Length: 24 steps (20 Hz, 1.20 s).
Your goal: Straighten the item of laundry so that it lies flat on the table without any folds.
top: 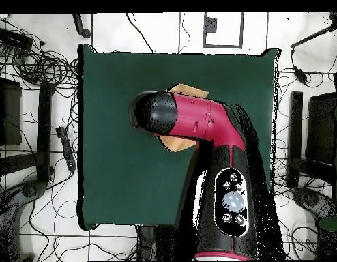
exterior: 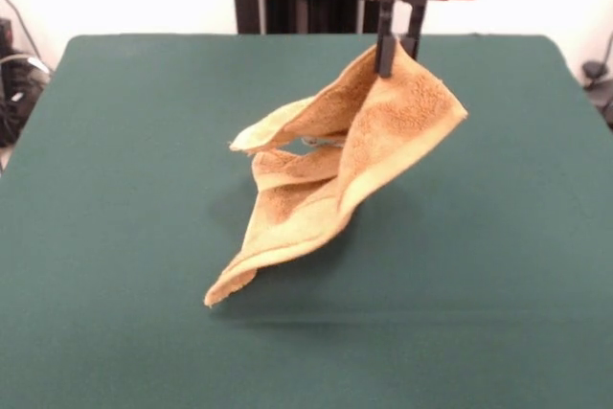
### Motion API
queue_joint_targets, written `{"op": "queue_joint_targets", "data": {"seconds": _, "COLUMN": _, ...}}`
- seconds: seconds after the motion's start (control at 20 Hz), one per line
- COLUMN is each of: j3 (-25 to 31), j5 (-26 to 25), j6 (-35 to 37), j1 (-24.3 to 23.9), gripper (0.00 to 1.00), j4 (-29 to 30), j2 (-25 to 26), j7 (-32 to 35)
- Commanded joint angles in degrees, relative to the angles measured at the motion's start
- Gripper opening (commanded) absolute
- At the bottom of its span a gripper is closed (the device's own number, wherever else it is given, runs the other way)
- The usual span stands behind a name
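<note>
The golden-orange towel (exterior: 335, 160) hangs folded from my gripper (exterior: 395, 56), which is shut on its upper corner. The cloth droops down and to the left in the front view, and its lowest corner (exterior: 222, 291) touches or nearly touches the green table (exterior: 115, 189). A right-hand corner (exterior: 458, 114) sticks out in the air. In the overhead view the red and black arm (top: 192, 123) covers most of the towel; only small orange parts (top: 188, 92) show at its edges. The gripper itself is hidden there.
The green table (top: 116, 170) spreads wide on all sides of the towel. Cables and stands (top: 35, 82) lie on the floor around the table in the overhead view.
</note>
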Motion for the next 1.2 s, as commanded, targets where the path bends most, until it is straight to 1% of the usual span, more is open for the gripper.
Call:
{"op": "queue_joint_targets", "data": {"seconds": 0.05, "j3": 0.67, "j5": 3.73, "j6": -3.37, "j1": 1.5, "gripper": 0.0, "j4": 5.01, "j2": 4.07, "j7": 17.52}}
{"op": "queue_joint_targets", "data": {"seconds": 0.55, "j3": -0.06, "j5": 5.12, "j6": -3.86, "j1": 2.29, "gripper": 0.0, "j4": 4.92, "j2": 4.85, "j7": 18.14}}
{"op": "queue_joint_targets", "data": {"seconds": 1.05, "j3": -1.99, "j5": 6.15, "j6": -4.5, "j1": 4.4, "gripper": 0.0, "j4": 3.44, "j2": 7.04, "j7": 19.82}}
{"op": "queue_joint_targets", "data": {"seconds": 1.2, "j3": -2.64, "j5": 7.2, "j6": -4.63, "j1": 5.01, "gripper": 0.0, "j4": 3.2, "j2": 7.77, "j7": 20.13}}
